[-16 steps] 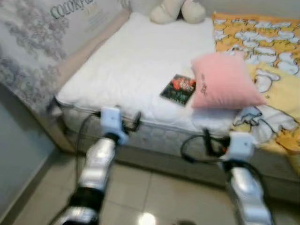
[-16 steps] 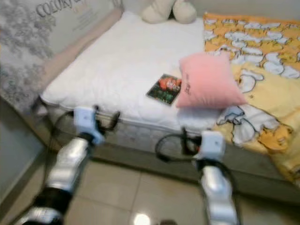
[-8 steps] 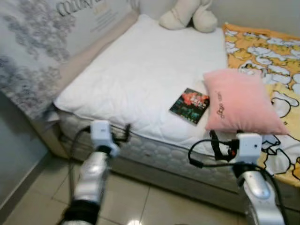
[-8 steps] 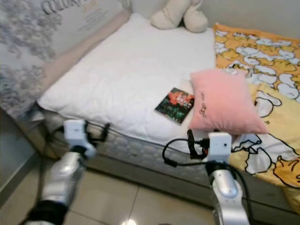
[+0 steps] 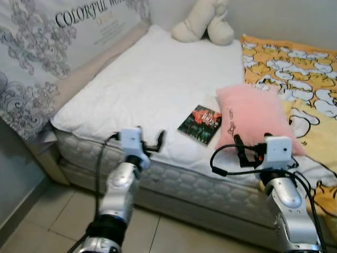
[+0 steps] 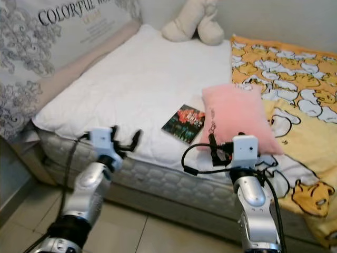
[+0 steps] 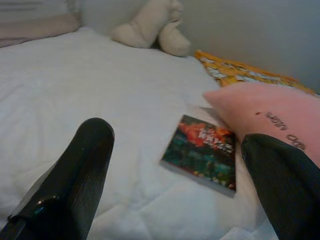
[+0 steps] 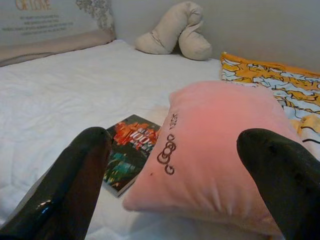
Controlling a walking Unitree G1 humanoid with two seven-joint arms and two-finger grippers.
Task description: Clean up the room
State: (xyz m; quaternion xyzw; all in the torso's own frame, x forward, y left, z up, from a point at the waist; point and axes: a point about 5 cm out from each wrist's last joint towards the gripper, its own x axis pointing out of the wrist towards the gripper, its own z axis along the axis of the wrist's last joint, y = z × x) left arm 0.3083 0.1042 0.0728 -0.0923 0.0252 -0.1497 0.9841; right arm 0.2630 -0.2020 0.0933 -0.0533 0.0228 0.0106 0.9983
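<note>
A small book with a dark red and green cover (image 5: 200, 124) lies flat on the white mattress (image 5: 131, 79) near its front edge. A pink pillow (image 5: 258, 117) lies right beside the book, partly on a yellow duck-print blanket (image 5: 295, 68). My left gripper (image 5: 151, 138) hovers open at the mattress edge, short of the book (image 7: 200, 150). My right gripper (image 5: 239, 152) is open in front of the pillow (image 8: 220, 150), nothing between its fingers (image 8: 75, 185).
A cream plush toy (image 5: 202, 23) rests at the far end of the bed against the wall. A large printed board (image 5: 52, 47) leans along the bed's left side. Tiled floor (image 5: 47, 211) lies below the mattress edge.
The view has shifted closer to the bed. The right arm has come up, and both arms have come forward to the mattress edge. The book and the pillow lie where they were.
</note>
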